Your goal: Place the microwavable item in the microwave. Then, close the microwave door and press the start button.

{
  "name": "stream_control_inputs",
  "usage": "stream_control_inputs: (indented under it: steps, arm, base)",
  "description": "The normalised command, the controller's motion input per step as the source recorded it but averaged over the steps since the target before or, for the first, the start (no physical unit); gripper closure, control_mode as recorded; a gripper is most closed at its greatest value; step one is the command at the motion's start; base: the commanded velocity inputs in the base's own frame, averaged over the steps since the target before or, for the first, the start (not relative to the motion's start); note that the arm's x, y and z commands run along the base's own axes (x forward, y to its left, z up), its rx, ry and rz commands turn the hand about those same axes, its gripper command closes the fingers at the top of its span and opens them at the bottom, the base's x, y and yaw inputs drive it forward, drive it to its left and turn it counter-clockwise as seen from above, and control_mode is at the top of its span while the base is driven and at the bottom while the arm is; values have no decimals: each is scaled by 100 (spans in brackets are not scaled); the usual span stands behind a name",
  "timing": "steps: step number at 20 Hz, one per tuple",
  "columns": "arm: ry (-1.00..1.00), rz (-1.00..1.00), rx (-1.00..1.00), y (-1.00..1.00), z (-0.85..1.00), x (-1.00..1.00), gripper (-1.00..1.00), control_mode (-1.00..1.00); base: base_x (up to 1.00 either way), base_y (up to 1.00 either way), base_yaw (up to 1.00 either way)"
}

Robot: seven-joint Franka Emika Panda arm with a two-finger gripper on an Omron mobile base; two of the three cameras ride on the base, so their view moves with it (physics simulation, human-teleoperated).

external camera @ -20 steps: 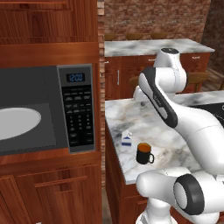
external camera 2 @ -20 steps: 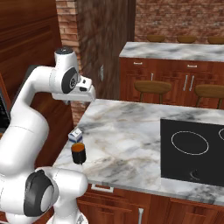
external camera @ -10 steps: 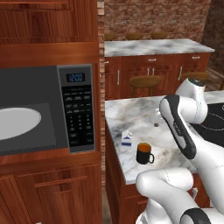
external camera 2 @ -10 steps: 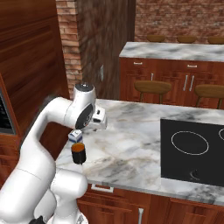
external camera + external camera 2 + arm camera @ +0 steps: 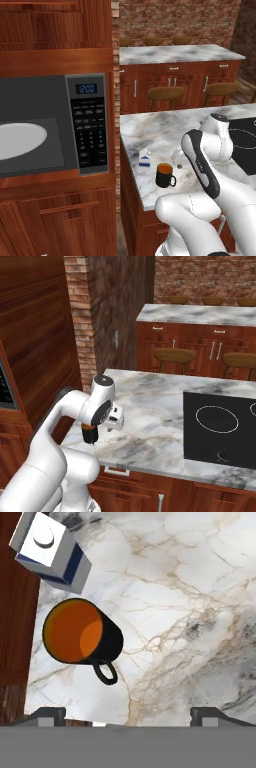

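Observation:
The black mug with its orange inside stands upright near the counter's left edge, handle to the right. In the hand view the mug lies left of centre, handle toward my fingertips. My gripper hangs open above the marble, a little to the side of the mug, with nothing between its fingers. In the right base view the gripper is low over the counter, with the mug partly hidden behind my arm. The microwave stands open at left with its white turntable bare. Its door is out of view.
A white-and-blue carton stands just behind the mug, close to the counter edge. The keypad panel faces the left base camera. A black cooktop lies on the right of the marble. Bar stools stand beyond.
My arm has swung down from high above the counter to low over the marble beside the mug. The mug and the carton have not moved.

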Motion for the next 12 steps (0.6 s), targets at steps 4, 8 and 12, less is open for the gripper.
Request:
stream_control_inputs:
  steps: [4, 8, 12]
  arm:
    - [23, 0, -2, 24, -22, 0, -100, -100]
    - [6, 0, -3, 34, -10, -6, -100, -100]
    - [0, 2, -2, 41, -5, -4, -100, -100]
  base:
    - [0, 0, 0]
    - [0, 0, 0]
    - [0, 0, 0]
